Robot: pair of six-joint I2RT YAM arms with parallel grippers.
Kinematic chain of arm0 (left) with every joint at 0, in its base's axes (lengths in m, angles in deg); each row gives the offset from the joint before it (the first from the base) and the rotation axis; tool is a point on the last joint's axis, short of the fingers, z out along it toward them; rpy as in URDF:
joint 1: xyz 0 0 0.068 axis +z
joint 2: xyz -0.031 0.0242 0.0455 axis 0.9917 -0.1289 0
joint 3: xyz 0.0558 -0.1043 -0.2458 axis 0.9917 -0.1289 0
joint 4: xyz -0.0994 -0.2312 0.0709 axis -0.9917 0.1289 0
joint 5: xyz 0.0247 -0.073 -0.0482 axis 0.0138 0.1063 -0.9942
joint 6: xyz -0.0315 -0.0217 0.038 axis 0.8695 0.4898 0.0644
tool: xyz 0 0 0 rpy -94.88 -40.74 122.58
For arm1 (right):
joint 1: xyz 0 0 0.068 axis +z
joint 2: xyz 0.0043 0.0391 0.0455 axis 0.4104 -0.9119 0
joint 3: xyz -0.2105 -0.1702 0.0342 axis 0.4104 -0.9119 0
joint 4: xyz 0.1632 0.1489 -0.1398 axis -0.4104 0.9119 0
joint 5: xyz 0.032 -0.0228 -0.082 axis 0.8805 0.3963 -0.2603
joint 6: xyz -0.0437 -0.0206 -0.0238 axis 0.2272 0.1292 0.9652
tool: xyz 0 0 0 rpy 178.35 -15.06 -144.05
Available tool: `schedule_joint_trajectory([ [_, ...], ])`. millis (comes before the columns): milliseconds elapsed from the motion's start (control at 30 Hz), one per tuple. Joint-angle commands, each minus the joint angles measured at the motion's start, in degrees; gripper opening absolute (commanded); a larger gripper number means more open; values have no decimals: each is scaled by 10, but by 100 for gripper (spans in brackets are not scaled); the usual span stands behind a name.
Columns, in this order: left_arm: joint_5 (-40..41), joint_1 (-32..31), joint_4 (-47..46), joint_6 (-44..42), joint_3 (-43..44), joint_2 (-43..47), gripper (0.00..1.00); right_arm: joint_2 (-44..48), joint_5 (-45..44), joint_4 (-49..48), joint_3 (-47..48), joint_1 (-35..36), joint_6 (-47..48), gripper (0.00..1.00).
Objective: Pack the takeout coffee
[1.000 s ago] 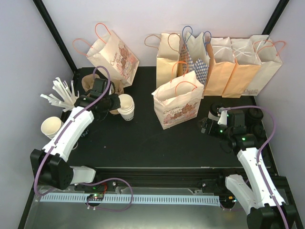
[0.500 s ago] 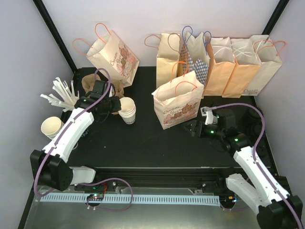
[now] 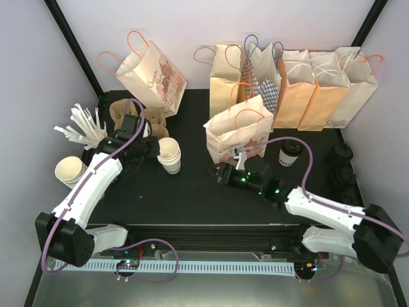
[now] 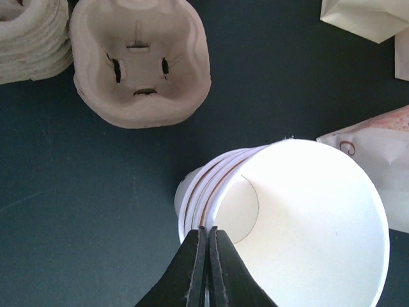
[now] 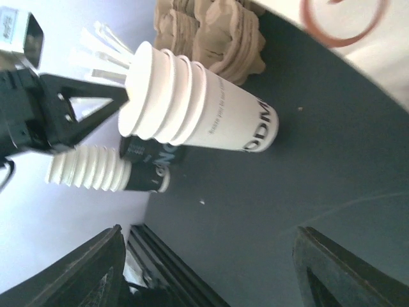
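White cups (image 3: 170,155), lidless and stacked, sat on the left of the table (image 3: 192,198). The left jaws were pinched flat on the top rim, probably to drag the stack out of the way, and it had slid a bit nearer since a second back. Meanwhile the right jaws had swung in from the right edge to just in front of the near bag (image 3: 238,137). They were gaping, though narrower than before, held nothing and pointed at those cups, maybe to help. That left the coffee (image 3: 291,152) standing just right of that bag, lid on, not packed yet.
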Motion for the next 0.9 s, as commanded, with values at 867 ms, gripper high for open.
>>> schedule_joint_trajectory([
  [867,-63,13,17,-16,-48,49,4,-308,-24,-255,132,74,-133,47],
])
